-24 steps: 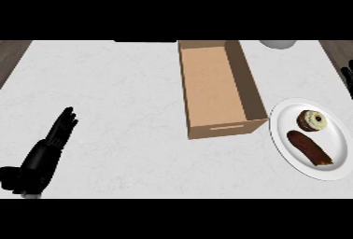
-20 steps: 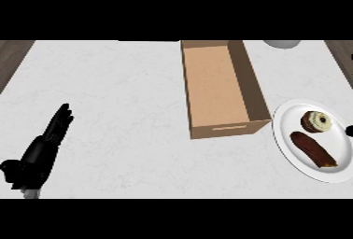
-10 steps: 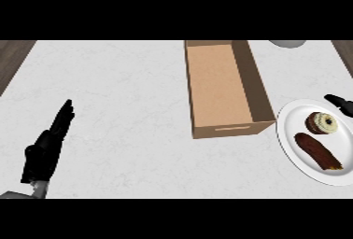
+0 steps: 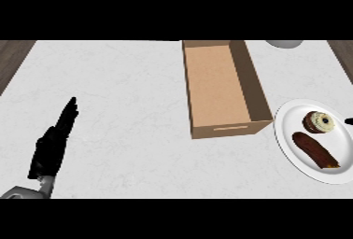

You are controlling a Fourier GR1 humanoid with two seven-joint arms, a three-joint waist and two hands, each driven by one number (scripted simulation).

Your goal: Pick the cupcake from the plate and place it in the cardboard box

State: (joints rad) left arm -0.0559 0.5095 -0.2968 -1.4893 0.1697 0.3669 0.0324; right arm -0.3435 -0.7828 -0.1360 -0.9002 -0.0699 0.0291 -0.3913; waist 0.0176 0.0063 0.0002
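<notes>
The cupcake [image 4: 318, 122], round with a pale top and dark rim, sits on the upper part of a white plate [image 4: 292, 140] at the right. The open cardboard box [image 4: 224, 88] lies left of the plate, with nothing inside it. Only a small black tip of my right hand [image 4: 349, 121] shows at the right edge, just right of the cupcake and apart from it. Low at the left, my left hand [image 4: 53, 142] rests open with straight fingers pointing up, far from the box.
A long brown pastry [image 4: 316, 150] lies on the plate below the cupcake. A pale round object [image 4: 284, 43] peeks in at the top right. Dark wood [image 4: 14, 56] borders the white counter [image 4: 124, 93] at the far left and right.
My right hand, which showed above the plate's upper right half a second ago, has slipped almost out of view at the right edge. The left hand has drifted slightly right in the view.
</notes>
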